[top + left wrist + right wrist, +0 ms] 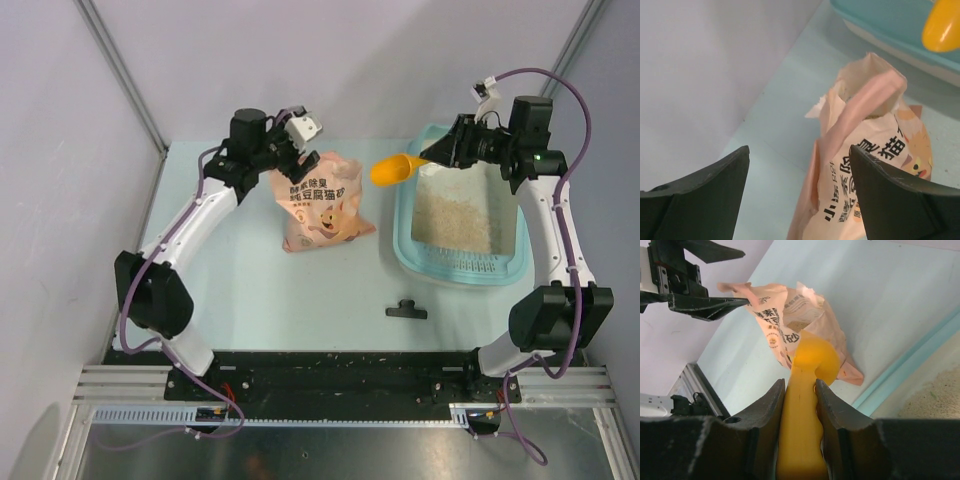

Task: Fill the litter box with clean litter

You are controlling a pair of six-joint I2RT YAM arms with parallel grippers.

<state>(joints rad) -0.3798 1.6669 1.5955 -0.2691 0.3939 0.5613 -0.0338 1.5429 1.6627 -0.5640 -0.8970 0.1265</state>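
Observation:
The light-teal litter box (403,232) lies at the right, with pale beige clean litter (455,215) spread inside it. My right gripper (436,156) is shut on the handle of an orange scoop (397,168) and holds it in the air over the box's far left corner. In the right wrist view both fingers clamp the scoop's handle (800,405), and the scoop's bowl points toward the bag. The pink-orange printed bag (320,205) stands at the table's middle, its top open. My left gripper (799,165) is open at the bag's top, and the bag's side (865,150) lies between the fingers.
A small black clip (407,310) lies on the table in front of the box. Grey walls close the left, back and right. The box's rim (880,20) and the scoop (942,25) show at the top right of the left wrist view.

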